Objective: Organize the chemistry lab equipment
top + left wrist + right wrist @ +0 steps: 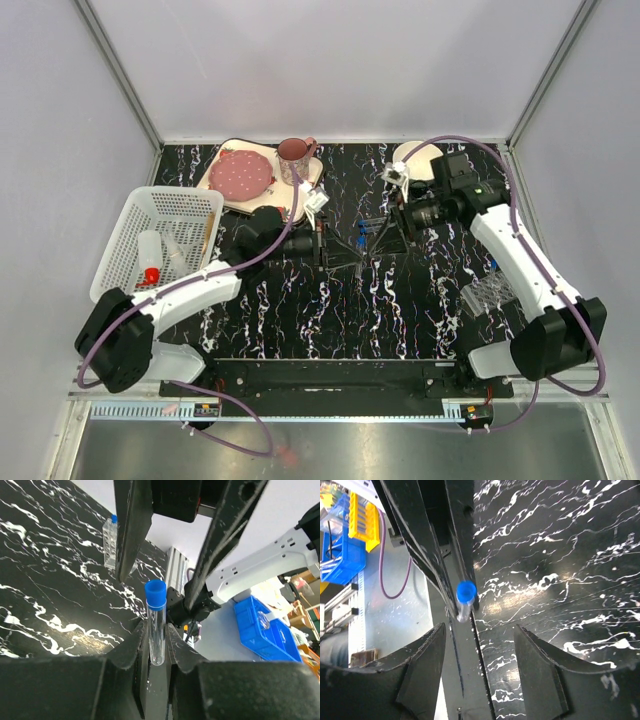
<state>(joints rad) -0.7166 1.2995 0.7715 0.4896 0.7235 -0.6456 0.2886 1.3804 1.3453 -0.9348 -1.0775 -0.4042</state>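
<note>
From above, the test tube (359,230) hangs over the middle of the surface (300,310), between the two claws, whose arms reach in low from either side. The left claw (347,254) points toward the right edge and the right claw (370,240) toward the left edge, tips nearly meeting. The white basket (130,215) sits by the left edge and the clear rack (490,292) near the right edge.

From the left wrist, the left claw is pinched narrow on the tube's clear lower barrel, with the blue cap above the pads (134,647). The tube looks light, stiff, smooth and likely slippery, and thin-walled enough to crack under a hard squeeze. The mid-barrel is the sensible place to hold it, not the cap. A second tube (110,541) lies on the surface farther off.

From the right wrist, the right claw's fingers (422,680) stand wide apart and touch nothing, while the tube sits just beyond them in the other claw's grip.
</note>
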